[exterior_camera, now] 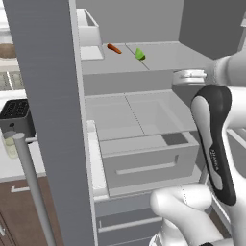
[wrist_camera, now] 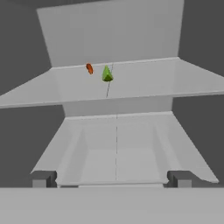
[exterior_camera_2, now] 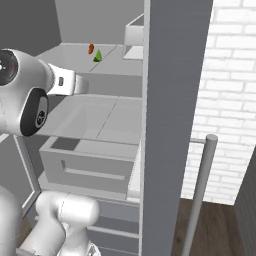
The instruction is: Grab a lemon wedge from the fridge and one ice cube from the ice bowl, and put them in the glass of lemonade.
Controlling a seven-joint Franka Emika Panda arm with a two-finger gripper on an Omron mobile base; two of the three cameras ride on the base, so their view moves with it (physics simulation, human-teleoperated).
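The lemon wedge (exterior_camera: 140,54) lies on the upper shelf (exterior_camera: 158,60) of the open fridge (exterior_camera: 144,120), standing on a flat face with its point up, well back from the shelf's front edge. Just beside it, toward the fridge's left, lies a thin orange-red stick (exterior_camera: 114,48), close but apart, so a careless reach could nudge it. Below the shelf a grey drawer (exterior_camera: 149,158) sits pulled forward.

The gripper (wrist_camera: 112,179) is in front of the fridge opening, at about shelf height and well short of the wedge; in the hand view the wedge sits high in the frame, so my guess is that the hand must push inward before it can grasp. The fingers (wrist_camera: 42,178) are spread to their widest with nothing between them, ready for a small pick.

On the table (exterior_camera: 14,163) left of the door stand the black toaster (exterior_camera: 17,115) and the glass of lemonade (exterior_camera: 10,144), waiting.
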